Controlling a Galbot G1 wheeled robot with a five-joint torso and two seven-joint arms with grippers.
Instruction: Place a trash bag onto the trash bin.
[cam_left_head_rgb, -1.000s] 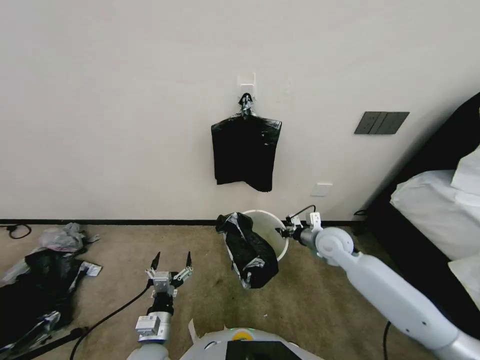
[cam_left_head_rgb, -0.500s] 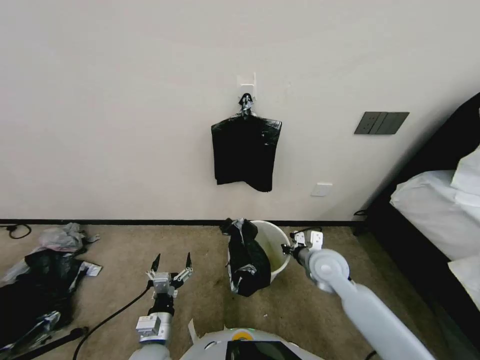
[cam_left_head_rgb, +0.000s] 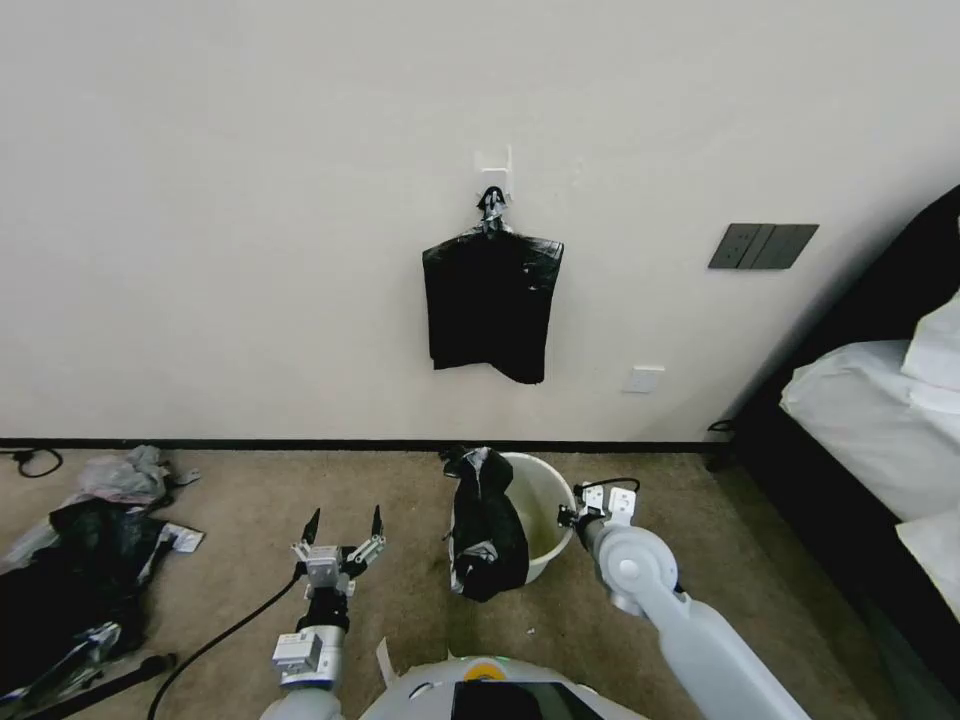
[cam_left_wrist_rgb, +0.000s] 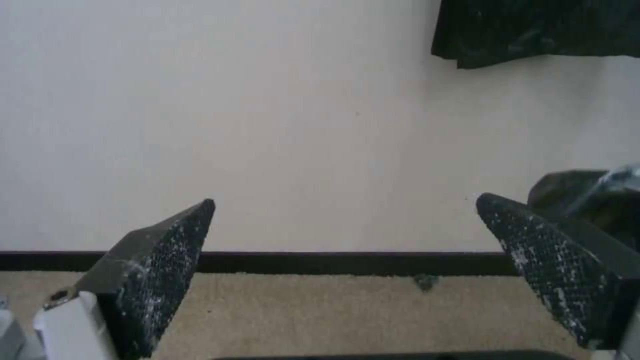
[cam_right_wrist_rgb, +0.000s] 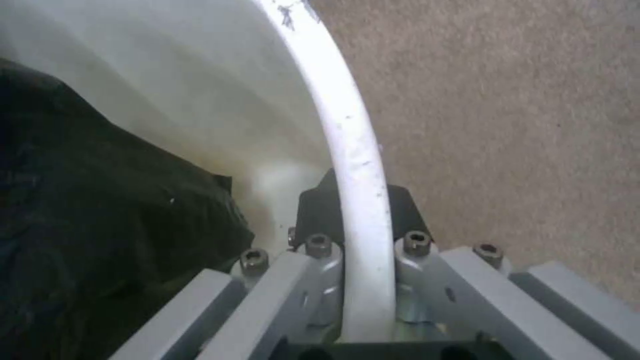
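The cream-white trash bin (cam_left_head_rgb: 545, 500) stands on the carpet near the wall. The glossy black trash bag (cam_left_head_rgb: 487, 530) hangs crumpled over the bin's left rim and down its outer side. My right gripper (cam_left_head_rgb: 566, 517) is at the bin's right side. In the right wrist view, my right gripper (cam_right_wrist_rgb: 357, 200) is shut on the rolled rim (cam_right_wrist_rgb: 353, 145), one finger inside and one outside, with the trash bag (cam_right_wrist_rgb: 100, 210) lying over the bin's far rim. My left gripper (cam_left_head_rgb: 345, 522) is left of the bin, pointing straight ahead; my left gripper (cam_left_wrist_rgb: 345, 200) is open with nothing between its fingers.
A flat sheaf of black bags (cam_left_head_rgb: 490, 300) hangs from a wall hook above the bin. A heap of black and grey litter (cam_left_head_rgb: 70, 560) lies on the carpet at far left. A bed (cam_left_head_rgb: 880, 420) stands at right. A cable (cam_left_head_rgb: 220, 630) runs beside my left arm.
My right arm has drawn back toward me, pulling the bin with it. The bin has gone from tilted to nearly upright, and the bag has bunched closer against its side.
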